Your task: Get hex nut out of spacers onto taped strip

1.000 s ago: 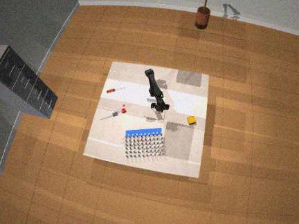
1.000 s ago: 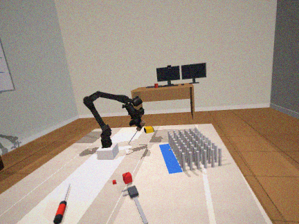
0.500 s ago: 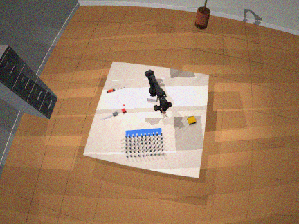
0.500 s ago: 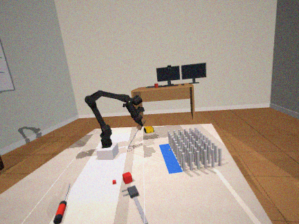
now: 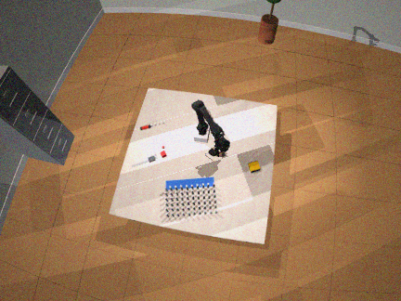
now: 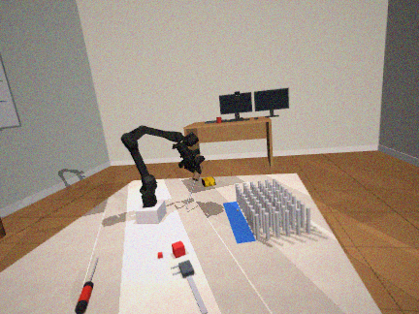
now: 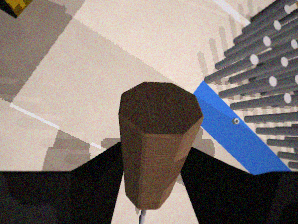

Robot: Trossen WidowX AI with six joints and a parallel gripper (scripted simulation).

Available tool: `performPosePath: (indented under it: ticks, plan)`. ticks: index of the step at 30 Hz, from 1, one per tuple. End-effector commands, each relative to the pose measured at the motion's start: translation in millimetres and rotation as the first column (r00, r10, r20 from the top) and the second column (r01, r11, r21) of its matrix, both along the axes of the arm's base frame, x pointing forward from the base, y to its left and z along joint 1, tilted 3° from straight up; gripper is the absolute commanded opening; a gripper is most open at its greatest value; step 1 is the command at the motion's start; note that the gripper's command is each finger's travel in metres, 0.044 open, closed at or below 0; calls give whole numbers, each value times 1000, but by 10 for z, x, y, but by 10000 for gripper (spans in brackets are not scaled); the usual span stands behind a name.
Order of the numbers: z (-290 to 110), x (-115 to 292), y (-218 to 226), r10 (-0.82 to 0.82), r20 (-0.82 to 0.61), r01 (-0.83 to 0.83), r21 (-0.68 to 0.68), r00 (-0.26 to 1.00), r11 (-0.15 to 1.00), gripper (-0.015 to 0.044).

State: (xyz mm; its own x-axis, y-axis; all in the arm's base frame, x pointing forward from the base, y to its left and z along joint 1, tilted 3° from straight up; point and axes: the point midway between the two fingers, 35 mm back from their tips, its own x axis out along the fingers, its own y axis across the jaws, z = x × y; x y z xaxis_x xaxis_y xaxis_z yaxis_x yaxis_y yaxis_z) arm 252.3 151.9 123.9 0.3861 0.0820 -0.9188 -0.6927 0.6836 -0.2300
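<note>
The gripper (image 7: 150,172) is clamped on the brown wooden handle (image 7: 159,142) of a thin hook tool, carried above the table between the arm's base and the yellow block (image 6: 209,181). The small hex nut (image 7: 236,121) appears already to lie on the blue taped strip (image 7: 235,137) just in front of the standing spacers (image 7: 265,65), outside the field. Judging by this, the dragging is done and the put-down is in hand: next, lower the tool onto bare table well apart from strip and spacers, open the fingers and lift away.
</note>
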Motion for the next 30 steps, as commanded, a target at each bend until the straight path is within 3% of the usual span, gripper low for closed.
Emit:
performPosePath:
  ticks: [1, 15, 30]
  plan:
    - [45, 10, 102, 144, 24, -142, -58, 989, 988, 0]
    - [47, -69, 395, 557, 4, -540, -243, 830, 806, 0]
    - [46, -190, 704, 866, -100, -814, -409, 490, 413, 0]
